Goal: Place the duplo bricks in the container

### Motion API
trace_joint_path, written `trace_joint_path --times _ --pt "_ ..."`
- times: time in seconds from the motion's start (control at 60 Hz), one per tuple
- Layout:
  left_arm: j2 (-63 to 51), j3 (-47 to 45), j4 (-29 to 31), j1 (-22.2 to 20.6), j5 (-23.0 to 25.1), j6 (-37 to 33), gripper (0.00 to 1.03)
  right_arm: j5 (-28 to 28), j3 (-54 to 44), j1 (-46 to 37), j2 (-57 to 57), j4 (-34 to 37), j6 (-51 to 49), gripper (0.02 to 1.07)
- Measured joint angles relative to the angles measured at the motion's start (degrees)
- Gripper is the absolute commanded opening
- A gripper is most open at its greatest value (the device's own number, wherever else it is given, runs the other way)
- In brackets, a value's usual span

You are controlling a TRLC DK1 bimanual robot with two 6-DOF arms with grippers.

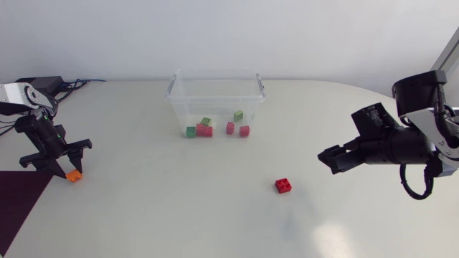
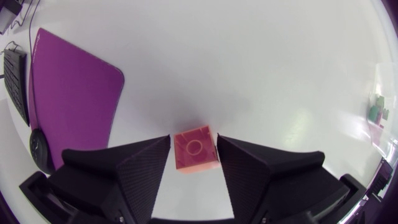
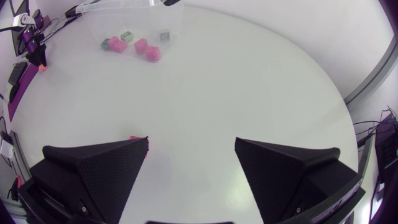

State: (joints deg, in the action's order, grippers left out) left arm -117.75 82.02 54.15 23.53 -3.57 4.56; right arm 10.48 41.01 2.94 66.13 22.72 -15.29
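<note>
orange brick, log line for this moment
orange duplo brick: on table, between jaws of open left gripper | red duplo brick: on table | right gripper: open, empty

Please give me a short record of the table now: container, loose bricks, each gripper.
container: clear, on the table, green and red bricks inside
loose bricks: red brick on bare table; orange brick beside purple mat
left gripper: open, orange brick between its fingers
right gripper: open, holding nothing
</note>
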Motion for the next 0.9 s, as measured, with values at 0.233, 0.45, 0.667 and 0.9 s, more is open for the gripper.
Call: trace_joint_path --times 0.233,0.45,0.667,0.9 --pt "0.44 -0.04 -0.09 0.00 0.00 0.02 0.45 0.07 0.00 -0.44 -0.17 -0.26 0.00 1.03" --pt "0.50 -0.07 -0.02 0.00 0.00 0.20 0.47 0.07 0.00 -0.44 -0.17 -0.26 0.00 1.03" --pt "1.25 -0.76 0.63 -1.86 0.02 0.13 0.48 0.07 0.00 -0.46 -0.20 -0.26 0.00 1.03" --pt "1.33 -0.83 0.87 -7.72 2.29 -0.74 0.49 0.15 -0.52 -1.20 -0.57 -0.63 -0.24 1.03"
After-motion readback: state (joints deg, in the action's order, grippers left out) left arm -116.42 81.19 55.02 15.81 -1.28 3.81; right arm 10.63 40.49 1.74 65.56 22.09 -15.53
